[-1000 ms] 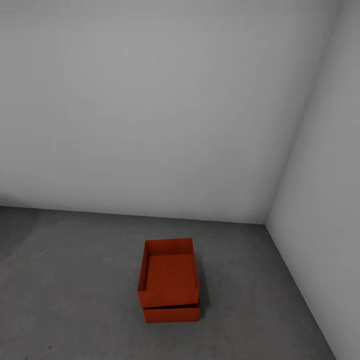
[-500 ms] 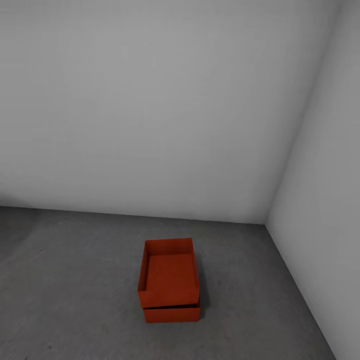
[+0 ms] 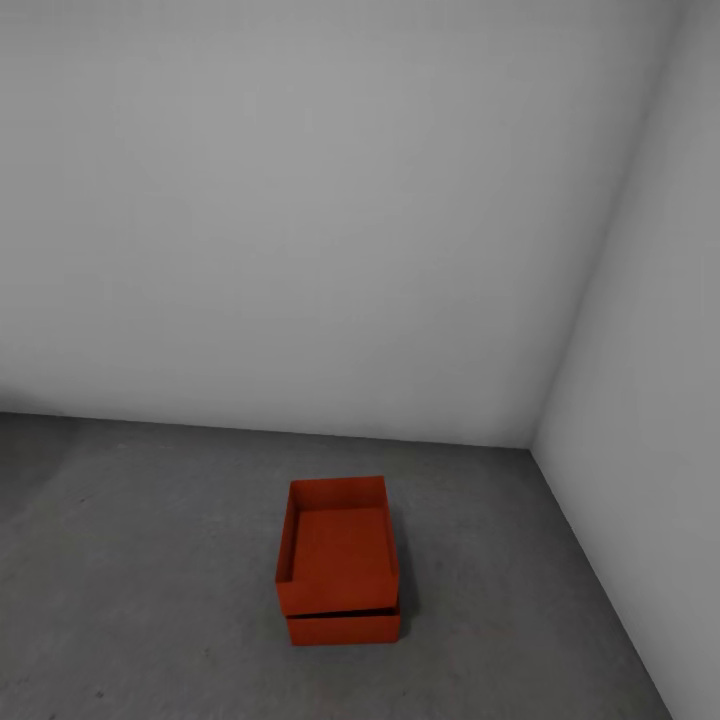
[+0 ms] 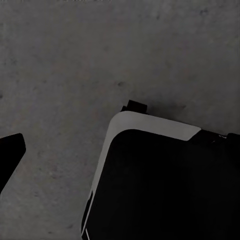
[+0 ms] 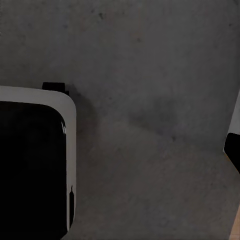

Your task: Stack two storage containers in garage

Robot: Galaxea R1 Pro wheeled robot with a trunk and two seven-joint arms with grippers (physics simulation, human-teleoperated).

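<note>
Garage floor (image 3: 150, 560), in front of the far wall: upper container (image 3: 340, 545) sits stacked on lower container (image 3: 345, 628), slightly skewed. Task looks done. Fingers' state: cannot tell.

- My left wrist camera looks straight down past the robot's base (image 4: 160, 185), a black body with a rounded white edge.
- A black finger tip (image 4: 10, 152) of my left gripper juts in at the picture's edge; I cannot tell its jaw state.
- My right wrist camera looks down too, catching the same base (image 5: 32, 165).
</note>
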